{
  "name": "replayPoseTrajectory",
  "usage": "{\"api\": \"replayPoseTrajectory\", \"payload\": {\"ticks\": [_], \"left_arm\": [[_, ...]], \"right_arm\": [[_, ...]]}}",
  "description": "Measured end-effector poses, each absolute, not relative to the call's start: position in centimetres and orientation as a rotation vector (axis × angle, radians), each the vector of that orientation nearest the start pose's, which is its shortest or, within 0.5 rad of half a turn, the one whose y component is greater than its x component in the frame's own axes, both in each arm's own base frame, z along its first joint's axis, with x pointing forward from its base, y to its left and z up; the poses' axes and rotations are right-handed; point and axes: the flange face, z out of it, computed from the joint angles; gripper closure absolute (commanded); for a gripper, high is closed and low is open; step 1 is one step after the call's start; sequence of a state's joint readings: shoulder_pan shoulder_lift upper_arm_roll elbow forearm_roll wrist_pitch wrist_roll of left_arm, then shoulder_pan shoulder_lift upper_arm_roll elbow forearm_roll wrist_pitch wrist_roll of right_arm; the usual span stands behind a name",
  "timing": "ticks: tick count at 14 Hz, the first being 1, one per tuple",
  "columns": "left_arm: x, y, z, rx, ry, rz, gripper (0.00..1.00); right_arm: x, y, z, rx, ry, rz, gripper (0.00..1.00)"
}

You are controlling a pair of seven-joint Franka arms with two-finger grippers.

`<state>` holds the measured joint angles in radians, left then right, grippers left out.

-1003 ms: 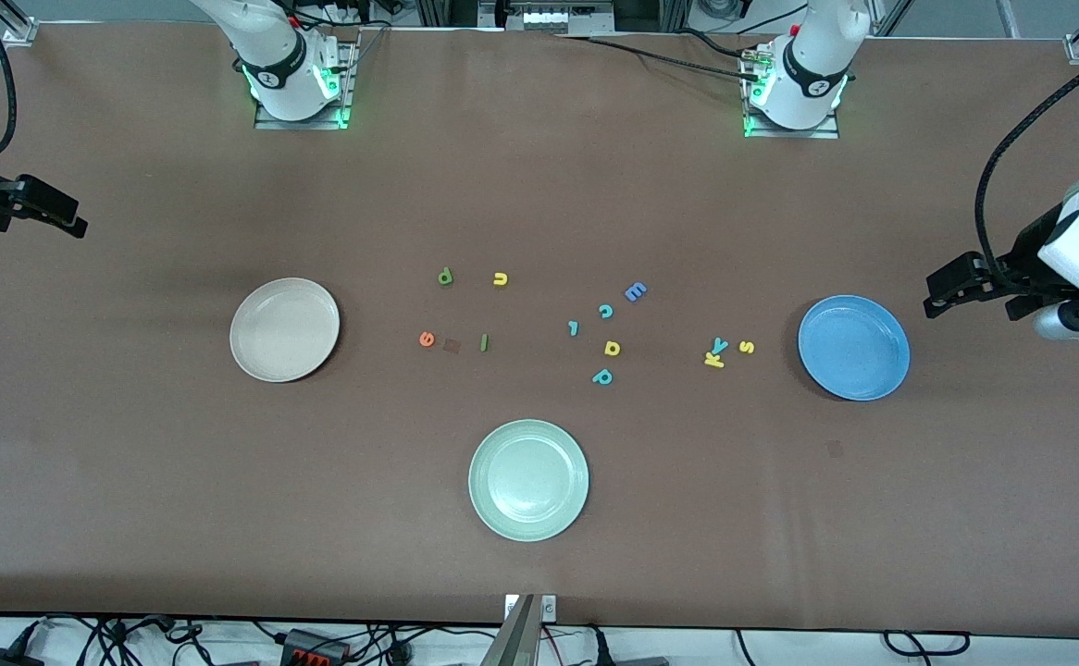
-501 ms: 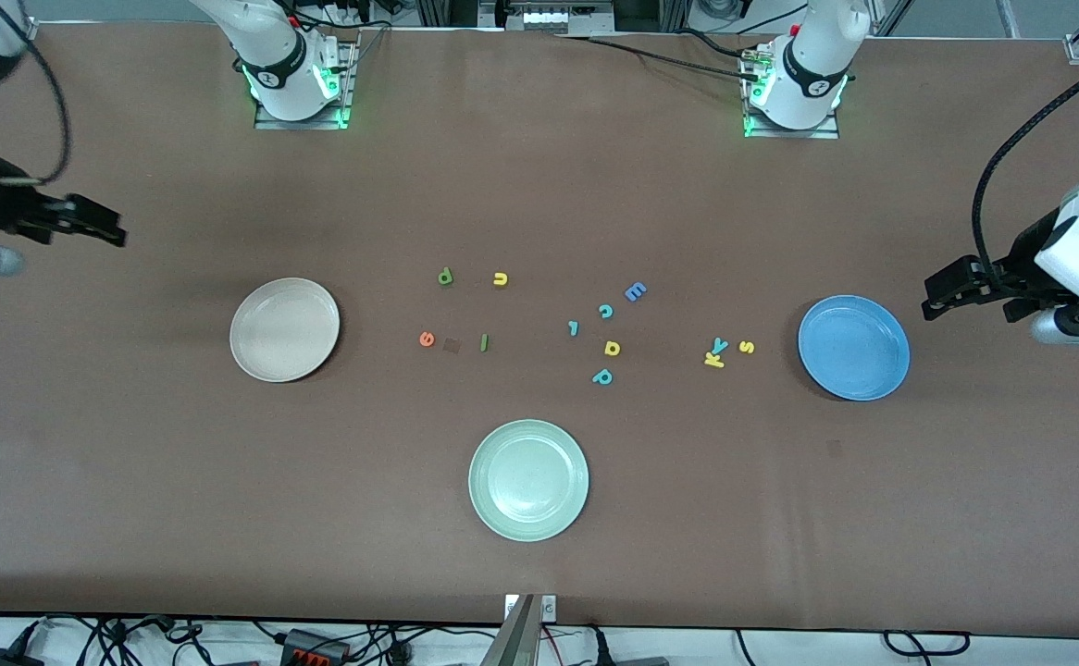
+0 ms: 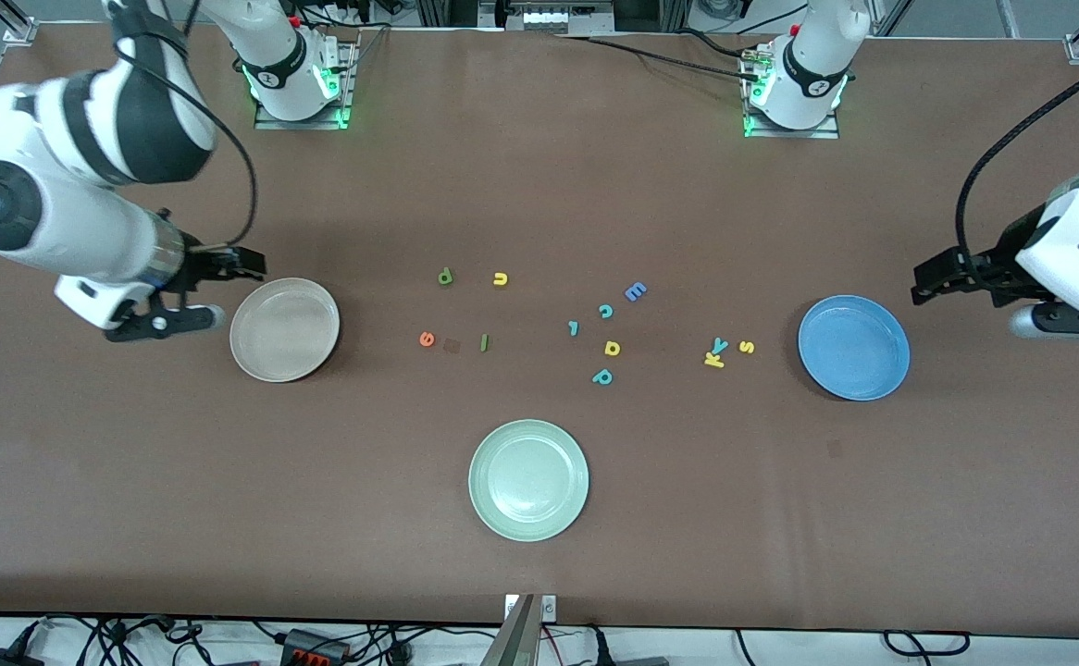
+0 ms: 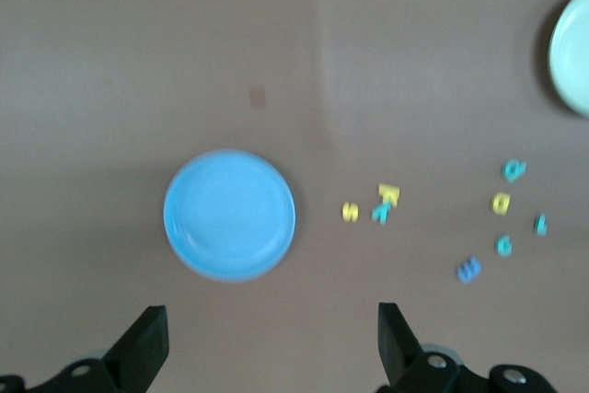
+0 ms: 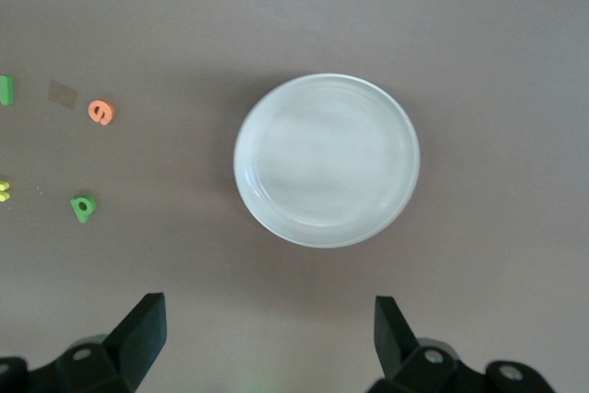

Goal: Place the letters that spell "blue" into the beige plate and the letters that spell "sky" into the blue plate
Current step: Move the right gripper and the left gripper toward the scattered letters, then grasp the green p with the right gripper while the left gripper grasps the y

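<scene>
Seven small foam letters matter here, all lying loose on the table, none in a plate yet. First come the yellow k [image 3: 713,360], teal y [image 3: 720,345] and yellow s [image 3: 747,348], just beside the blue plate [image 3: 854,348]. Next come the orange e [image 3: 427,339] and green bar [image 3: 484,342], then the green b [image 3: 445,276] and yellow u [image 3: 500,278], near the beige plate [image 3: 284,329]. They look light, soft and thin, so I'd pinch across the edges from straight above. Right gripper [image 3: 197,292] hangs open and empty beside the beige plate; left gripper [image 3: 930,283] likewise beside the blue.
</scene>
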<state>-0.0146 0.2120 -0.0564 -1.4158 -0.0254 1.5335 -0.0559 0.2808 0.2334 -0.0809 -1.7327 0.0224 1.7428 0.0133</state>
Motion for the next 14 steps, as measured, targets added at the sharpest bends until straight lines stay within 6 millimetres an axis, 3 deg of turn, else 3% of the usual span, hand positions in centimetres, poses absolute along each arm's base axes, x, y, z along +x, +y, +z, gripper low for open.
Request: {"api": "replayPoseTrajectory", "payload": {"ticks": [3,6,9,12,14], "left_arm": [[61.5,-5.2,53.6,-3.153,0.048,0.307,0.00],[63.3,-6.0,46.6,-3.127,0.063,0.481,0.00],[64.8,-7.4,40.5,-3.115,0.092,0.553,0.00],[65.3,-11.2,35.7,-3.119,0.173,0.496,0.00],[64.5,-13.9,32.1,-3.122,0.240,0.441,0.00]], "right_arm": [[58.4,16.9,39.4,-3.146,-0.296,0.320,0.00],[57.6,21.3,35.5,-3.101,-0.305,0.322,0.00],[56.4,22.9,31.2,-3.067,-0.289,0.314,0.00],[53.6,25.4,27.0,-3.084,-0.285,0.290,0.00],[51.9,28.1,24.3,-3.098,-0.301,0.274,0.00]]}}
